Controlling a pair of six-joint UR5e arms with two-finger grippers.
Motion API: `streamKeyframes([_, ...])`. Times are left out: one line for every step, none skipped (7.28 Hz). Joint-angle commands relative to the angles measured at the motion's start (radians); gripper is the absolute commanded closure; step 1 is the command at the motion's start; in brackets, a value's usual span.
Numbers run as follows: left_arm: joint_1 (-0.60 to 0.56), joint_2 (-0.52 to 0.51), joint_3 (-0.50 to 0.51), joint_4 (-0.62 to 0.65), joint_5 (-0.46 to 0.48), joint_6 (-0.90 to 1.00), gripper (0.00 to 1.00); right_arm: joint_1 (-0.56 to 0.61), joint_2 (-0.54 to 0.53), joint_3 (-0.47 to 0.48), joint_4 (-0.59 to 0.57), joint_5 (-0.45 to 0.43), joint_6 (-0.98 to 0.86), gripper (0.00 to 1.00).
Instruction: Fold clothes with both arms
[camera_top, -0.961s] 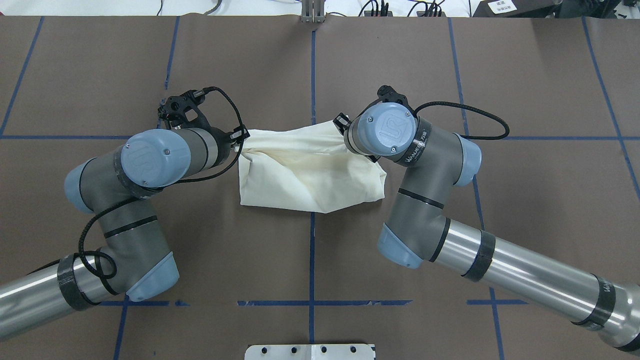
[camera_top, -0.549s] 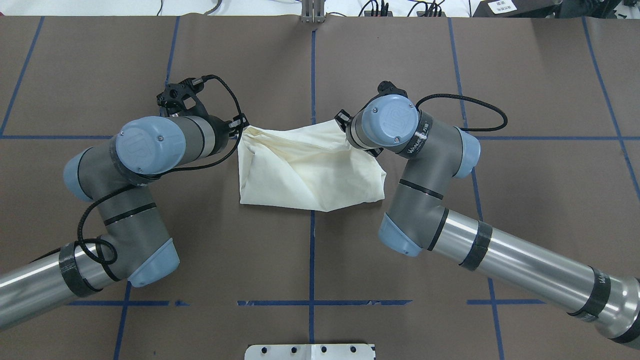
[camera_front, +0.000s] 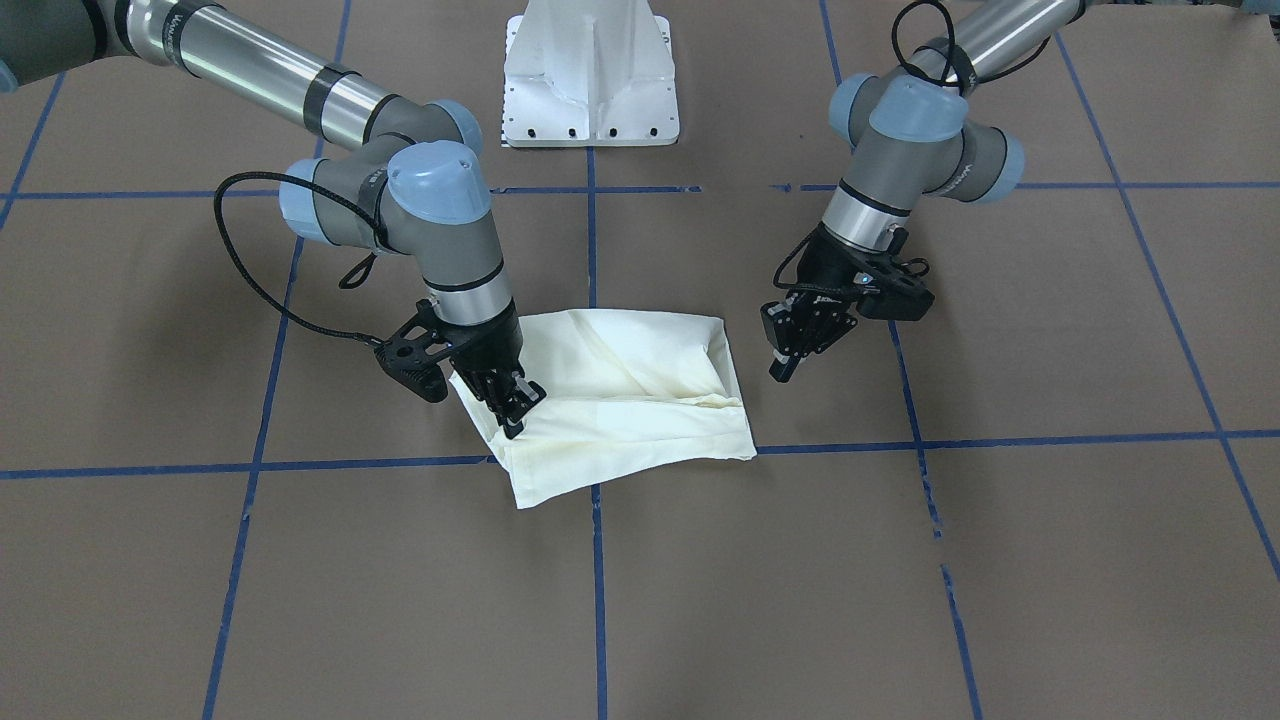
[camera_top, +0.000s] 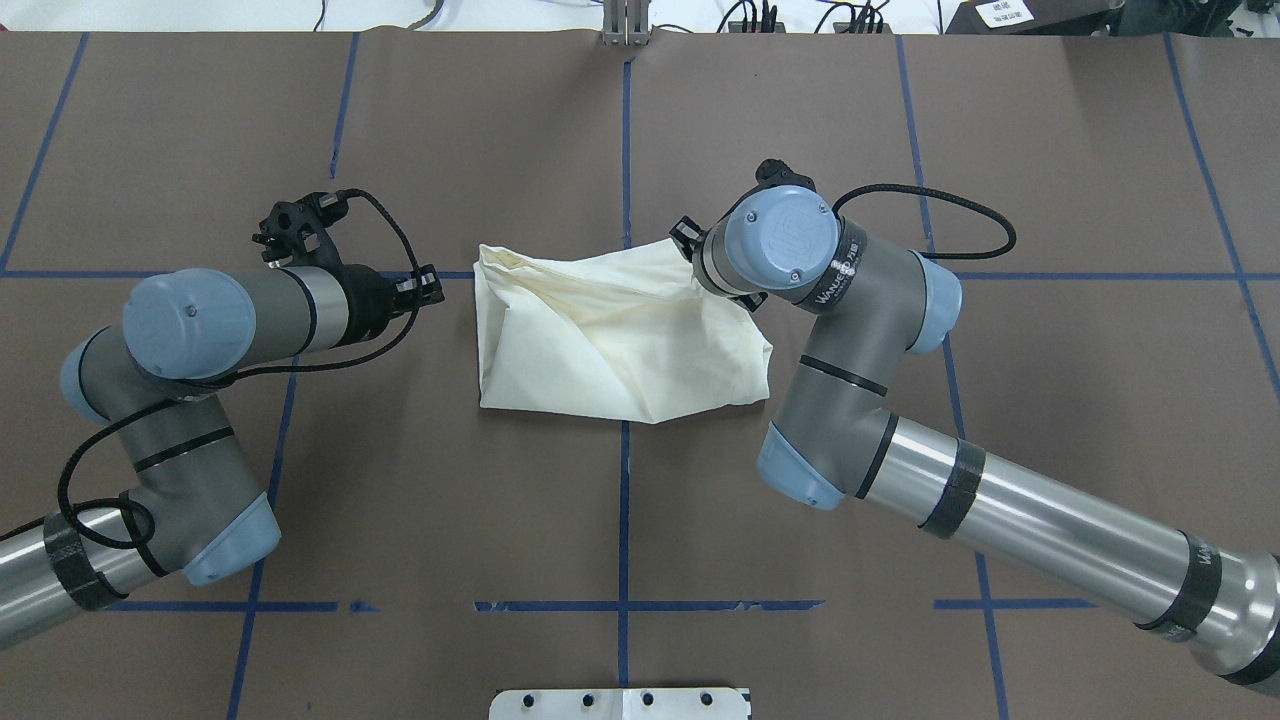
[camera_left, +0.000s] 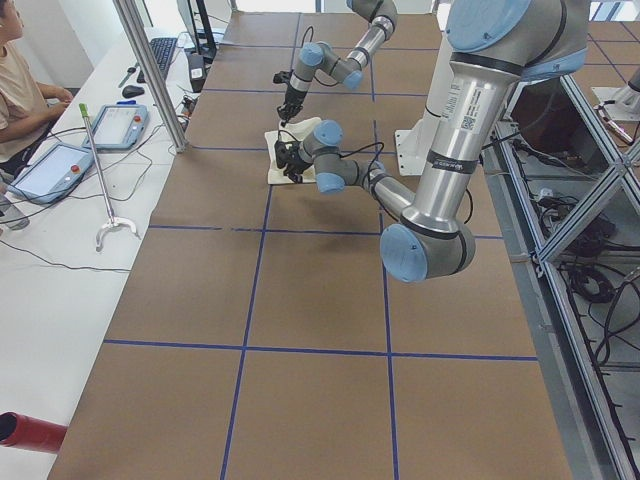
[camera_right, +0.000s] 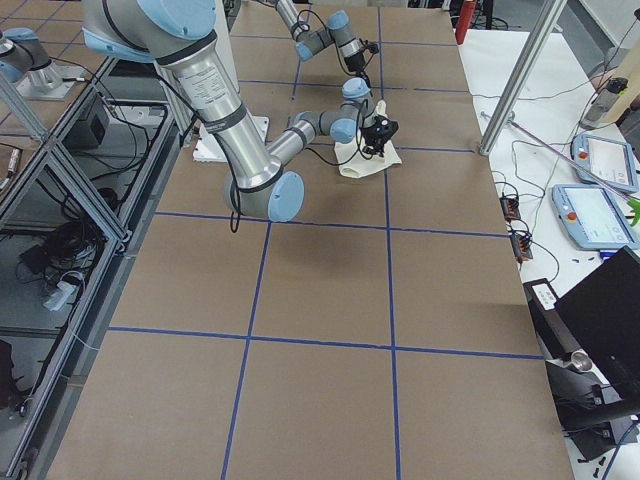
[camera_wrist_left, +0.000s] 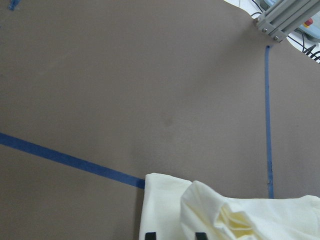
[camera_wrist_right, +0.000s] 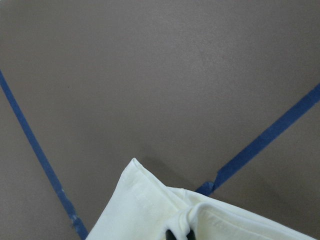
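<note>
The clothes are one cream shirt (camera_front: 630, 390) (camera_top: 610, 340), lying bunched in a rough rectangle at the middle of the brown table; no print shows. My right gripper (camera_front: 515, 415) is shut on the shirt's far right corner, holding it slightly raised. The right wrist view shows a hemmed fold (camera_wrist_right: 145, 215) pinched between its fingertips. In the overhead view that gripper is hidden under its own wrist. My left gripper (camera_front: 790, 360) (camera_top: 430, 290) hangs open, a short way off the shirt's left edge and touching nothing. The left wrist view shows the shirt (camera_wrist_left: 225, 215) just ahead of the spread fingertips.
The white pedestal base (camera_front: 590, 70) (camera_top: 620, 703) stands at the near table edge. Blue tape lines (camera_top: 625, 150) grid the brown surface. A seated person (camera_left: 20, 90) and tablets (camera_left: 115, 125) are at a side bench beyond the table's far edge.
My left gripper let go of the shirt's far left corner and drew back to the left. That corner dropped onto the table. The right arm barely moved.
</note>
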Motion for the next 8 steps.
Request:
streamKeyframes([0.01, -0.039, 0.102, -0.111, 0.0, -0.001, 1.0, 0.001, 0.0, 0.0, 0.0, 0.0, -0.004, 1.0])
streamKeyframes([0.022, -0.06, 0.113, -0.129, -0.004, -0.001, 1.0, 0.001, 0.0, 0.0, 0.0, 0.0, -0.009, 1.0])
streamKeyframes([0.038, -0.071, 0.097, -0.136, -0.011, -0.001, 1.0, 0.001, 0.001, 0.0, 0.0, 0.0, -0.011, 1.0])
streamKeyframes([0.088, -0.076, 0.087, -0.14, -0.012, -0.002, 1.0, 0.001, 0.0, 0.0, 0.0, 0.0, -0.011, 1.0])
streamKeyframes([0.146, -0.063, 0.061, -0.172, -0.014, 0.001, 1.0, 0.001, 0.001, 0.0, 0.0, 0.0, -0.011, 1.0])
streamKeyframes([0.165, -0.053, 0.057, -0.183, -0.071, 0.002, 1.0, 0.001, 0.0, -0.002, 0.0, 0.0, -0.011, 1.0])
streamKeyframes([0.165, -0.022, -0.006, -0.201, -0.212, 0.005, 1.0, 0.001, 0.0, 0.0, 0.0, -0.002, -0.009, 1.0])
streamKeyframes([0.168, 0.019, -0.056, -0.203, -0.262, 0.005, 1.0, 0.001, 0.0, -0.002, 0.0, 0.0, -0.009, 1.0])
